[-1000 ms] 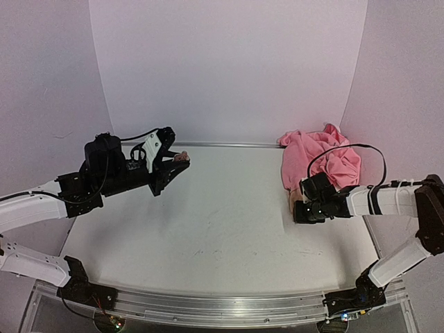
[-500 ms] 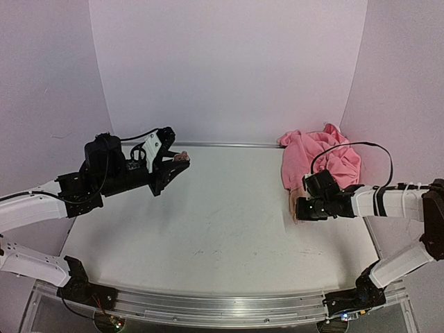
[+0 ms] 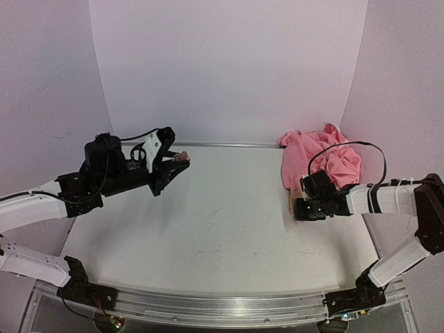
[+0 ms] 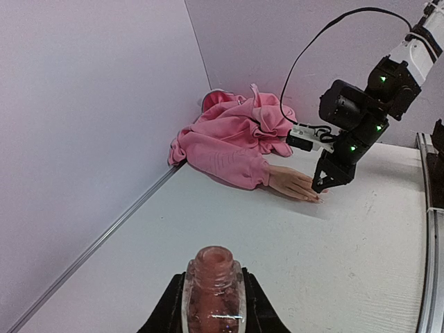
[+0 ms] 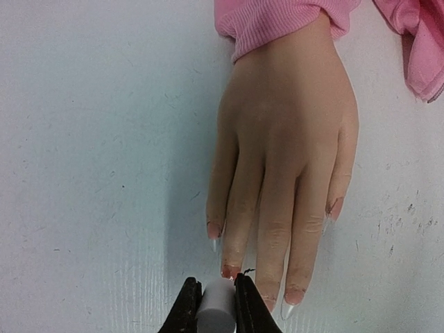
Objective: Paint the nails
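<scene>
- The left gripper [image 3: 176, 164], at mid-left of the overhead view, is closed tight on an uncapped polish bottle [image 4: 214, 286]. The bottle is held upright well above the table [image 3: 222, 229], and its open neck is clear in the left wrist view.
- The right gripper [image 5: 216, 306], at the bottom edge of its own wrist view, is clamped on a white cap [image 5: 216, 311] between its two black fingers [image 5: 187, 309].
- The mannequin hand [image 5: 284, 152] lies flat, palm down, on the table at mid-right of the overhead view. Its wrist comes out of a pink sleeve [image 5: 277, 24].
- The rest of the pink garment [image 3: 326, 156] is heaped in the far right corner.
- The nails [image 5: 230, 269] point toward the bottom of the right wrist view. They look reddish near the base and pale at the tips.
- The white cap sits just below the tip of the second finger from the left. Whether it touches the finger cannot be told.
</scene>
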